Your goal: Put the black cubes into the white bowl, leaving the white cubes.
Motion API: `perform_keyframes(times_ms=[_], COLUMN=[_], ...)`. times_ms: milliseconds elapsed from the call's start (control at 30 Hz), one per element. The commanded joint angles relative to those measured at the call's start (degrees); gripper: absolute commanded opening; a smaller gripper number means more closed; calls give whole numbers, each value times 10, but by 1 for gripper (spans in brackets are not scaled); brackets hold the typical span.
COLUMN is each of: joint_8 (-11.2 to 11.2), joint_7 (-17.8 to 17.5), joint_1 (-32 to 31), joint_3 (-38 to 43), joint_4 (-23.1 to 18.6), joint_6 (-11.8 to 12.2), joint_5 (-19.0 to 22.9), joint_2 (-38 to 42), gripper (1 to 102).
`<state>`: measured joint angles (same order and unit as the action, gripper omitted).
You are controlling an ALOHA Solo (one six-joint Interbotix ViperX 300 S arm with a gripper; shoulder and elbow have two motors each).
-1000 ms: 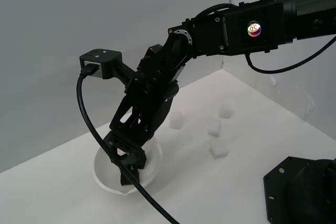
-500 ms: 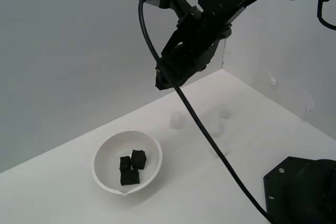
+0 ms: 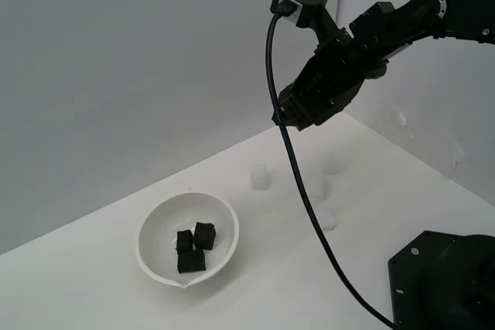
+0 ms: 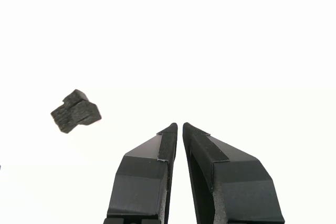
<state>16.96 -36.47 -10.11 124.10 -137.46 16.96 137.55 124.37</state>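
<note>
In the exterior view we see the whole scene: the white bowl sits on the white counter toward the exterior view's left, and the three black cubes lie clustered together inside it, touching one another. The wrist view gives us none of this layout; its background is washed out to plain white, and only a dark cluster of black cubes shows against it, with the bowl's rim not distinguishable. What the wrist view adds is the gripper: its two fingers stand almost together with only a thin slit between the tips, and nothing is held between them. In the exterior view the gripper hangs high above the counter, well apart from the bowl and toward the exterior view's right, with a black cable looping down from the wrist camera. We count four white cubes that are faintly visible on the counter beyond the bowl; any more we cannot make out. The counter meets grey walls at the rear. The bowl is round, glossy and has a small pouring lip at its near rim; the black cubes are matte, and the finger pads are finely ribbed.
</note>
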Motion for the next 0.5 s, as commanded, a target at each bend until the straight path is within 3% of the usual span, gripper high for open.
perform_keyframes(times_ms=[0, 167, 467], joint_8=[9, 15, 21], joint_7=[28, 82, 91], joint_1=[-4, -3, 44], joint_3=[34, 80, 199], joint_4=[-21, -62, -127], joint_6=[2, 0, -20], joint_5=[20, 60, 126], joint_2=[31, 78, 198], gripper=[3, 3, 3])
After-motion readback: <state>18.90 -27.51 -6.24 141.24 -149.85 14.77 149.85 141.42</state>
